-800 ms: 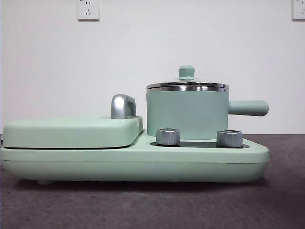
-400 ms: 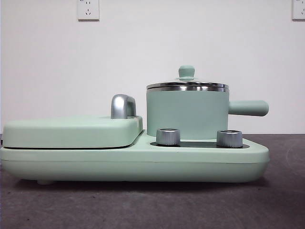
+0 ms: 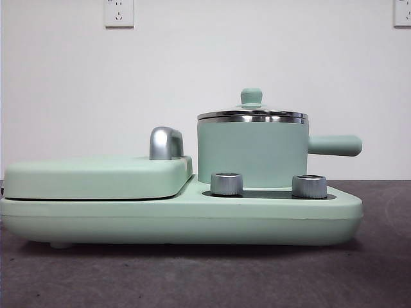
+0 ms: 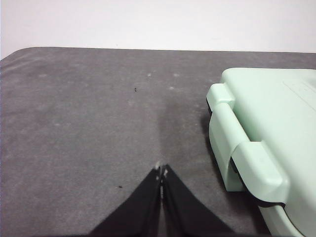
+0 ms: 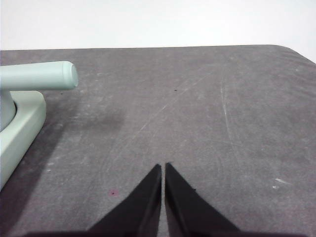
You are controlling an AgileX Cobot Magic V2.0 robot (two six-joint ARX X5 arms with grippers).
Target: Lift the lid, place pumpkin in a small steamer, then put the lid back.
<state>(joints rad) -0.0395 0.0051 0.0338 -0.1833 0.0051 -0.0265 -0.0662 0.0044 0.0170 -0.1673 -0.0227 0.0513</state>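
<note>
The lid (image 3: 252,114) is sitting on the steamer (image 3: 252,153), atop the base (image 3: 180,221). Both claws, left (image 4: 161,172) and right (image 5: 163,169), are hovering pressed closed and empty over the tabletop (image 5: 197,113), the steamer's handle just beside the right one.

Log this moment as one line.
lid: on steamer | pumpkin: not in view | left gripper: shut, over bare table, beside base | right gripper: shut, near steamer handle | stage: lid not yet lifted

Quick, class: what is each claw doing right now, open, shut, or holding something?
Left claw: shut, holding nothing, over bare table.
Right claw: shut, holding nothing.
</note>
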